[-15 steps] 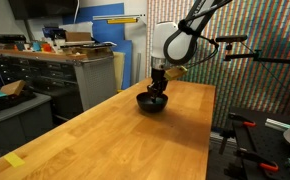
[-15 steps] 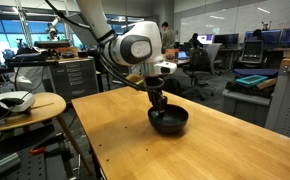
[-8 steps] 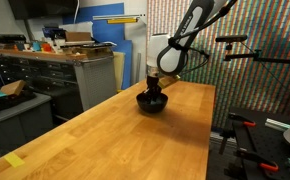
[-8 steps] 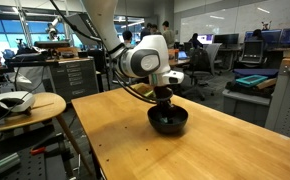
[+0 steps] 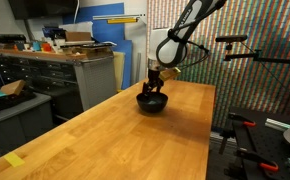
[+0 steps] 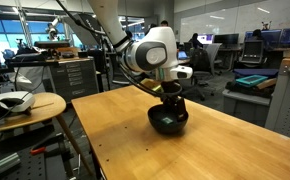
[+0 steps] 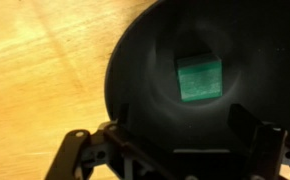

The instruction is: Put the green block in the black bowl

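Lying flat at the bottom of the black bowl [image 7: 135, 80], the green block [image 7: 200, 78] shows clearly in the wrist view. The gripper [image 7: 170, 150] hangs just above the bowl with its fingers [image 7: 80, 145] spread wide apart, gripping nothing. The bowl stands on a long table [image 5: 105, 140] of pale varnished wood. Grey drawer cabinets [image 5: 45, 75] line the workshop wall, and a small round side table [image 6: 30, 105] stands nearby.

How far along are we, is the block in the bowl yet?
Done: the green block lies on the floor of the black bowl, clear of both fingers. In hand: nothing; the gripper hangs open just above the bowl. Left: probably only lifting the arm away.
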`<act>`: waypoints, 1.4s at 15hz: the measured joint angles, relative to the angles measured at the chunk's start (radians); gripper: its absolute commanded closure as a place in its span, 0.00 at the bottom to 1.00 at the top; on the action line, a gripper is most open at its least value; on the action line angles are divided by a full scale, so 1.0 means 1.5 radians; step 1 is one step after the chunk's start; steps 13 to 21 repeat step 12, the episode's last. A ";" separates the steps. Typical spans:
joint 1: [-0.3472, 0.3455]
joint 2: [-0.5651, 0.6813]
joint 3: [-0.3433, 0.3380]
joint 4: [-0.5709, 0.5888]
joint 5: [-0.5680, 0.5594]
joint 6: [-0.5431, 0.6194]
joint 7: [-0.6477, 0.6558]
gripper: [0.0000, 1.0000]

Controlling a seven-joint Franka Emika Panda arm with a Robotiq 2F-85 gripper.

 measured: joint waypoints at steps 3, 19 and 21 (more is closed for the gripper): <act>-0.047 -0.056 0.025 0.000 0.035 -0.078 -0.076 0.01; -0.106 -0.169 0.029 0.004 0.066 -0.248 -0.202 0.00; -0.106 -0.169 0.029 0.004 0.066 -0.248 -0.202 0.00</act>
